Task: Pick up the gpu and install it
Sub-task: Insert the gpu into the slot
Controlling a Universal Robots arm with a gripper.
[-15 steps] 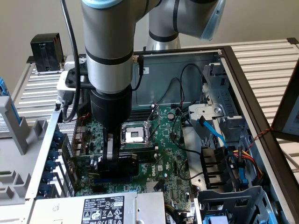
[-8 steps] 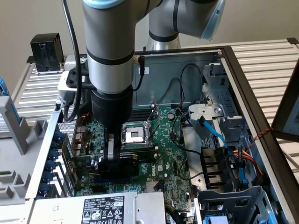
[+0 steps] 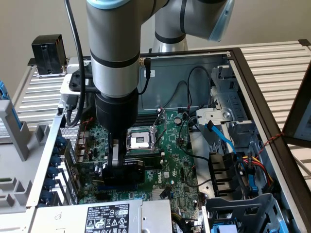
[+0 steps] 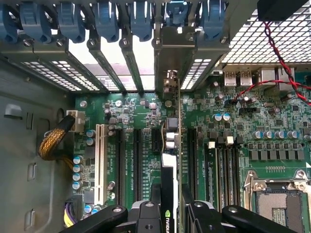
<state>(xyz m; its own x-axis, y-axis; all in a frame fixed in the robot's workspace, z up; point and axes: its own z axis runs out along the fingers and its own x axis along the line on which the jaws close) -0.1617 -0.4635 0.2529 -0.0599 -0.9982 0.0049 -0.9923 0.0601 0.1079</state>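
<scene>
The gpu (image 4: 169, 194) stands on edge, seen as a thin green card with dark parts and a logo sticker. It runs from between my fingers to its silvery bracket (image 4: 167, 58) at the case's rear slot openings. My gripper (image 4: 172, 216) is shut on the card, one black finger (image 4: 146, 216) on each side. The card sits over the dark expansion slots of the big green motherboard (image 4: 233, 126); whether it is seated I cannot tell. In the exterior view my gripper (image 3: 119, 167) is low inside the open case, with the gpu (image 3: 133, 170) just above a blue slot (image 3: 116, 185).
A CPU socket (image 3: 138, 141) lies beside the gripper. A white slot (image 4: 101, 160) and blue retention clips (image 4: 97, 19) flank the card. Cables and a drive cage (image 3: 243, 165) fill the exterior view's right. The power supply (image 3: 107, 216) sits at the front.
</scene>
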